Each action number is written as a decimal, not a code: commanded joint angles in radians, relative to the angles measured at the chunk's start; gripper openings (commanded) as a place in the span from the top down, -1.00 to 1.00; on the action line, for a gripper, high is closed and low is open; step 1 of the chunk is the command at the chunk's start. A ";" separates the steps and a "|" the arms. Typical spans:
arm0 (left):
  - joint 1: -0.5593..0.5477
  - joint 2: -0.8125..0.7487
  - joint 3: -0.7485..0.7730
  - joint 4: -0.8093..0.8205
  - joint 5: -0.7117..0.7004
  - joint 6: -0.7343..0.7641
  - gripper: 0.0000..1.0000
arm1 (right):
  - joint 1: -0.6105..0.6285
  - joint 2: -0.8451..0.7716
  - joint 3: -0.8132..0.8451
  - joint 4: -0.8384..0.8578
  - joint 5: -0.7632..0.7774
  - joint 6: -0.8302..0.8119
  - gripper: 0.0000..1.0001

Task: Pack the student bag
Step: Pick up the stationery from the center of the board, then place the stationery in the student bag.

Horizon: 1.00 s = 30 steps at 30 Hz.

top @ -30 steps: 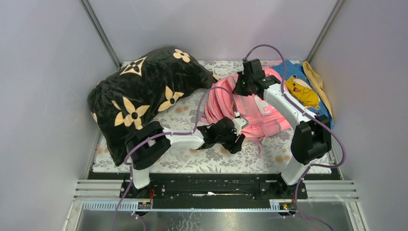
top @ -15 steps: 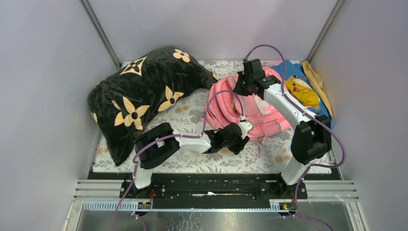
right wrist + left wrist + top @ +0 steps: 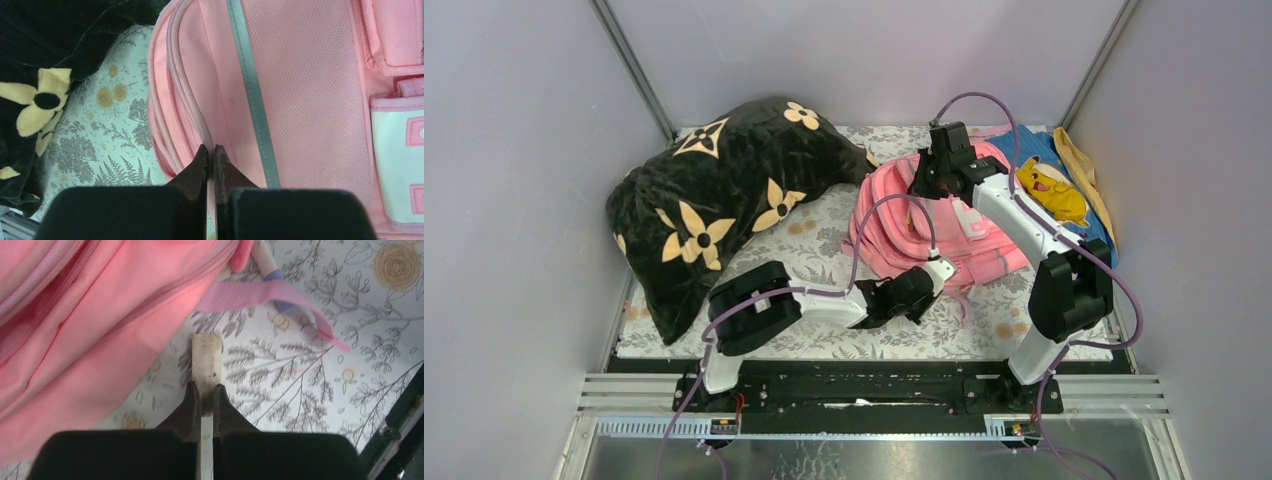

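Student bag, a large pink fabric backpack, lies on the floral-covered desk between a black flowered pillow and a blue cartoon-print cloth. The left end effector is pinched onto a small cream rectangular block just beside the bag. The right end effector is clamped on the bag's zip edge.

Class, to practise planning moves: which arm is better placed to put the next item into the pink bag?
Likely left: the left gripper is shut on a white block beside the student bag; the right gripper pinches the bag's seam.
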 commanded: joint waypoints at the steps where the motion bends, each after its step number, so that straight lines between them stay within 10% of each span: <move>1: -0.006 -0.136 -0.077 -0.043 -0.082 -0.054 1.00 | -0.014 -0.059 0.021 0.005 0.007 -0.016 1.00; 13: 0.292 -0.542 -0.147 -0.184 0.076 -0.407 1.00 | -0.015 -0.070 0.011 0.021 -0.002 -0.013 1.00; 30: 0.475 -0.142 0.330 -0.243 0.123 -0.533 1.00 | -0.021 -0.072 0.012 0.011 0.009 -0.015 1.00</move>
